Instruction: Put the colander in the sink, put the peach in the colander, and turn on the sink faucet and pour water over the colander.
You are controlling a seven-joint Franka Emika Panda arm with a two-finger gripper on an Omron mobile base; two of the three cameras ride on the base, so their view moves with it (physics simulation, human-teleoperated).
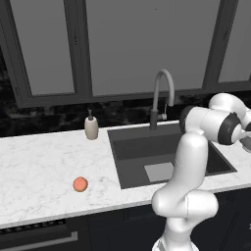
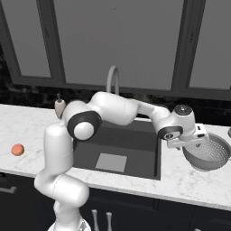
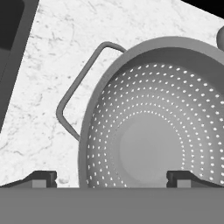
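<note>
Beige soap dispenser [image 1: 91, 128] upright on white marble counter [image 1: 39, 166], beneath grey-paned windows [image 1: 137, 44].

The colander [image 2: 208, 155], a round silvery-grey metal bowl with perforated sides and a thin loop handle, sits upright on the counter [image 2: 189, 180] just right of the sink [image 2: 118, 149]. The sink is a dark rectangular basin with a lighter square at its bottom. The peach [image 1: 80, 184], a small orange-pink ball, lies on the counter left of the sink, well apart. The grey gooseneck sink faucet [image 1: 162, 95] stands behind the sink.
</note>
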